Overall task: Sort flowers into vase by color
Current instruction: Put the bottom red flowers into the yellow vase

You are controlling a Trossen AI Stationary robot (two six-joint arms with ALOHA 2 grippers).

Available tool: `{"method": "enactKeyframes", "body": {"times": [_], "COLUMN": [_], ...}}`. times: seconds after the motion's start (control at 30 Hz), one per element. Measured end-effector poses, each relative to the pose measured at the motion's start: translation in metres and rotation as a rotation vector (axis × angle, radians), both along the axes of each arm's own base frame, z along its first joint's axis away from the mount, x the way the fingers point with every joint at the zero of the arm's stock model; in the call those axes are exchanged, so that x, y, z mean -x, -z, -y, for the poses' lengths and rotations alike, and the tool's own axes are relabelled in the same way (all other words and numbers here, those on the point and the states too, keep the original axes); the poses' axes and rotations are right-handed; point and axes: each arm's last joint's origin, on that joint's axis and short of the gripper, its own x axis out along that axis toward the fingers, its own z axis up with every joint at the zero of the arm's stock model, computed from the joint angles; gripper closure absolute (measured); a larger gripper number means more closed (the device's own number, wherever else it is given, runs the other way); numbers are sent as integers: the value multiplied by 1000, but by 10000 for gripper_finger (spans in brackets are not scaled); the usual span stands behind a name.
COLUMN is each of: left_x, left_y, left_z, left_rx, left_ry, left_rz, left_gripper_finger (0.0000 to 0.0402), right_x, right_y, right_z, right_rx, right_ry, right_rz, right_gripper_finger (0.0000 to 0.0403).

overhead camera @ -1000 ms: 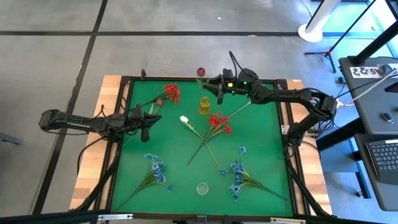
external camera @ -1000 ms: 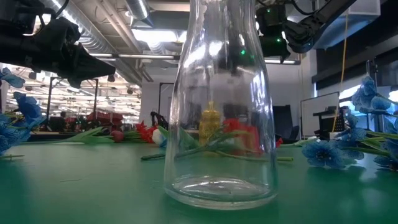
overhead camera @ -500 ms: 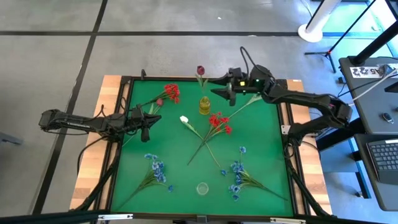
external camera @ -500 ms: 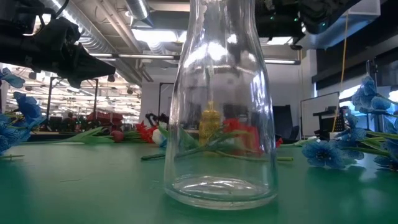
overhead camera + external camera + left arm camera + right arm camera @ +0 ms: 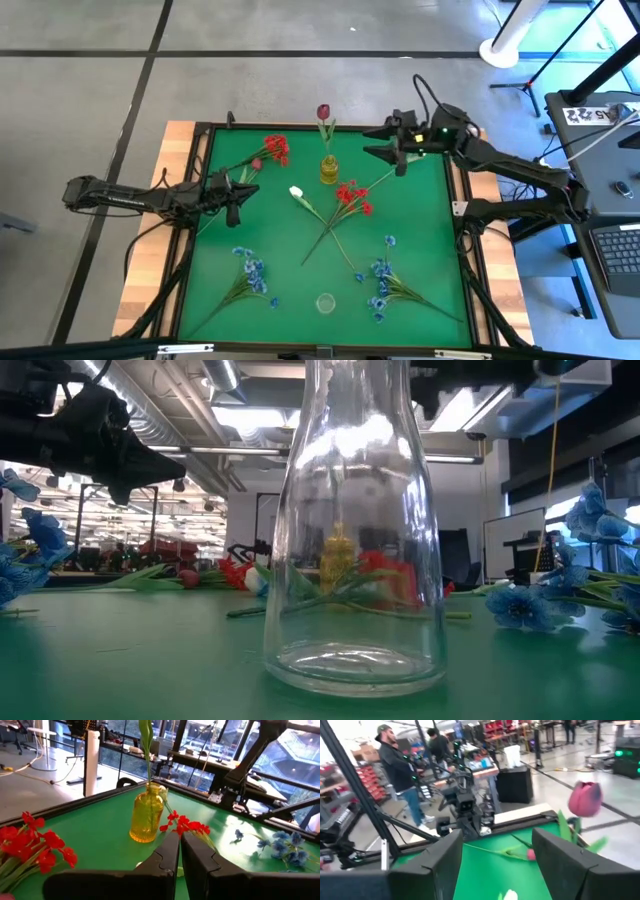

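A dark maroon bud (image 5: 323,112) stands on its stem in the small yellow vase (image 5: 329,170) at the table's far middle. My right gripper (image 5: 388,143) hovers open to the right of that vase, nothing between its fingers; its wrist view shows the bud (image 5: 585,799) ahead. My left gripper (image 5: 236,196) is shut and empty at the left, facing the yellow vase (image 5: 146,817). Red flowers (image 5: 275,148) (image 5: 352,195), a white bud (image 5: 296,192) and blue sprays (image 5: 250,270) (image 5: 381,285) lie flat on the green mat. A clear glass vase (image 5: 325,302) stands near the front edge.
The clear glass vase (image 5: 355,520) fills the low view, with blue sprays (image 5: 545,600) beside it. A raised dark frame (image 5: 455,200) rims the green mat. People and workshop gear stand beyond the table's far left side (image 5: 400,770).
My right gripper has drawn back from the yellow vase toward the table's right edge and has risen. The maroon bud stays upright in the yellow vase.
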Motion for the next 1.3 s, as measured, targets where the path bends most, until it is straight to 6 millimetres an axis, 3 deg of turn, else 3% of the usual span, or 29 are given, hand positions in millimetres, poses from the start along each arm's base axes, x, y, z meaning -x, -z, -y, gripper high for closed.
{"method": "enactKeyframes", "body": {"times": [0.27,0.4,0.63,0.73,0.87,1.0,1.17,1.3], "left_x": [0,-1,0,0,-5,-18,-45,-76], "left_y": [-12,-13,-13,-17,-29,-45,-64,-67], "left_z": [1,1,-1,0,2,5,6,10], "left_rx": [140,118,234,183,132,78,71,89], "left_ry": [33,50,-19,3,87,152,171,274], "left_rz": [180,186,236,243,202,43,-118,-229], "left_gripper_finger": [384,384,384,384,381,376,376,376], "right_x": [-8,-13,-21,-27,-30,-24,-16,-13], "right_y": [-1,-1,4,12,36,57,78,91], "right_z": [-43,-66,-89,-96,-99,-87,-69,-59], "right_rx": [40,106,142,143,107,76,16,1], "right_ry": [-25,-28,-54,-82,-136,-149,-66,42], "right_rz": [-33,-33,-54,-40,38,118,143,103], "right_gripper_finger": [166,166,166,166,166,166,166,166]}}
